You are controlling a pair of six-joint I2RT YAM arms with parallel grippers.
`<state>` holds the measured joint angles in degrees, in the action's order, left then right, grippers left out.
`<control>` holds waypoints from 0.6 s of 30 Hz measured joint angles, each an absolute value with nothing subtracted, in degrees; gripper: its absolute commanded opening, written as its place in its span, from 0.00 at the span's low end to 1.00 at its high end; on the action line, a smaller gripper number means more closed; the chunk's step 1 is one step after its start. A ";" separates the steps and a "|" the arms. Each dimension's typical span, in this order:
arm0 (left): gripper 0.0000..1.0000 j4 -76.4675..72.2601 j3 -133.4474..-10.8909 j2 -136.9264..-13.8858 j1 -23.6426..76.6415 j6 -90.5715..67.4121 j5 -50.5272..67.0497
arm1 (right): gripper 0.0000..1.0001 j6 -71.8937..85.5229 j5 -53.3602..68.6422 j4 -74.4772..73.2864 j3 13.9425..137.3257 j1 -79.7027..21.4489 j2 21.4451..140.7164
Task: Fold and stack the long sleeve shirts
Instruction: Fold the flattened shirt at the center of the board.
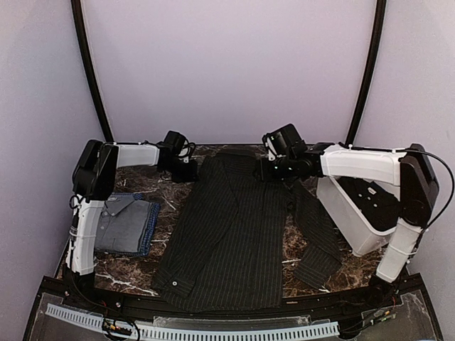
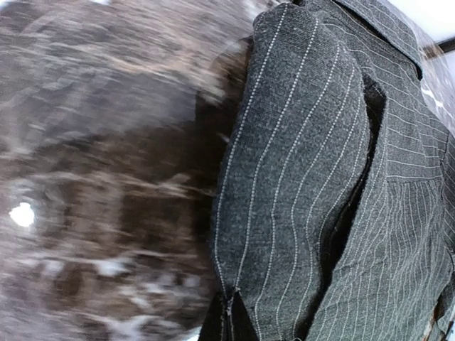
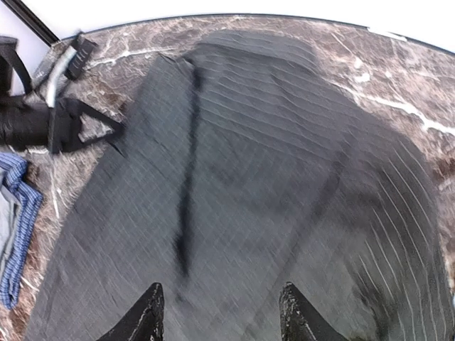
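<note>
A charcoal pinstriped long sleeve shirt (image 1: 227,234) lies spread lengthways on the dark marble table (image 1: 165,193), one sleeve (image 1: 316,238) trailing off to the right. My left gripper (image 1: 186,169) is at the shirt's far left shoulder. In the left wrist view it (image 2: 231,321) is shut on a raised fold of the pinstriped cloth (image 2: 298,177). My right gripper (image 1: 269,169) hovers over the far right shoulder, open with nothing between its fingers (image 3: 153,316), and the pinstriped cloth (image 3: 249,177) lies beneath it. A folded grey shirt on a blue one (image 1: 124,224) sits at the left.
A white tub (image 1: 355,231) stands tilted at the right with dark cloth (image 1: 370,199) inside, close under the right arm. The folded stack's blue edge (image 3: 14,213) shows at the left of the right wrist view. A black rail (image 1: 213,312) runs along the table's near edge.
</note>
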<state>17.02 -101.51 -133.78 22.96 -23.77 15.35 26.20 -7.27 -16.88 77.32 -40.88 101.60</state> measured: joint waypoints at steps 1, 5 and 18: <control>0.00 17.06 -101.38 -133.67 22.26 -23.57 15.00 | 0.53 26.22 -7.55 -16.75 76.31 -40.88 101.01; 0.00 17.50 -100.97 -133.14 19.35 -22.96 13.08 | 0.54 26.61 -9.04 -16.99 70.39 -40.88 96.79; 0.34 21.89 -103.24 -132.97 16.95 -20.29 9.50 | 0.55 33.63 -12.97 -22.04 52.56 -43.59 80.95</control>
<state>21.89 -103.24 -132.97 16.95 -20.29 9.50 33.63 -12.97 -22.04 52.56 -43.59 80.95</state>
